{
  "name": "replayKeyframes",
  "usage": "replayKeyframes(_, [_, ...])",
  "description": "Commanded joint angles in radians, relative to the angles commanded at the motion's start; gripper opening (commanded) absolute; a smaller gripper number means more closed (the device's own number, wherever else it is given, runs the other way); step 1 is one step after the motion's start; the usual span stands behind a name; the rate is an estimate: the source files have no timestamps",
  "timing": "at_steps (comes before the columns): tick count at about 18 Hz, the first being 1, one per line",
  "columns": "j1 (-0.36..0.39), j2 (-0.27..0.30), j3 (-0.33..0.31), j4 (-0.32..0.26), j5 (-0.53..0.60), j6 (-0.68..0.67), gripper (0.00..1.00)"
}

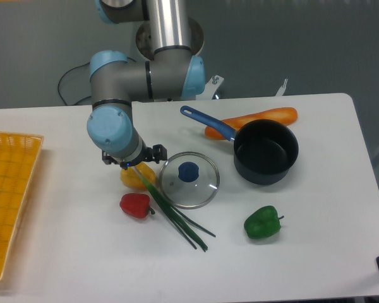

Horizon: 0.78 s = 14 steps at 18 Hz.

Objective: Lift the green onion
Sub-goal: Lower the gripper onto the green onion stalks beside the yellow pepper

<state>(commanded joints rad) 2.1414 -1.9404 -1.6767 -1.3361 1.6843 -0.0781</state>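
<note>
- The green onion point(174, 211) is seen just left of the frame's centre, running diagonally from its pale end near the gripper point(131, 165) down and right to its dark leaf tips on the white table point(316, 252).
- It is judged light, thin and limp; the leaves would bend or bruise if squeezed hard. The firmer whitish end is judged the better place to be gripped.
- The pale end appears to meet the gripper, but the fingers are wide apart, not clamped on the stalk.
- One green onion is counted, splitting into several leaves.
- Three peppers are counted: one yellow pepper point(136, 177) under the gripper, one red pepper point(134, 205) below it, one green bell pepper point(263, 222) at lower right.
- One glass pot lid point(189, 180), one dark saucepan point(265, 151), one orange vegetable point(265, 117) and one yellow basket point(12, 189) at the left edge are counted.
</note>
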Motion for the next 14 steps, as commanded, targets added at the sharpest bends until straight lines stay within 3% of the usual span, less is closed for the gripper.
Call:
replayKeyframes(3, [0.000, -0.037, -0.008, -0.006, 0.015, -0.031, 1.00])
replayKeyframes(14, [-0.063, -0.034, -0.009, -0.006, -0.032, -0.068, 1.00])
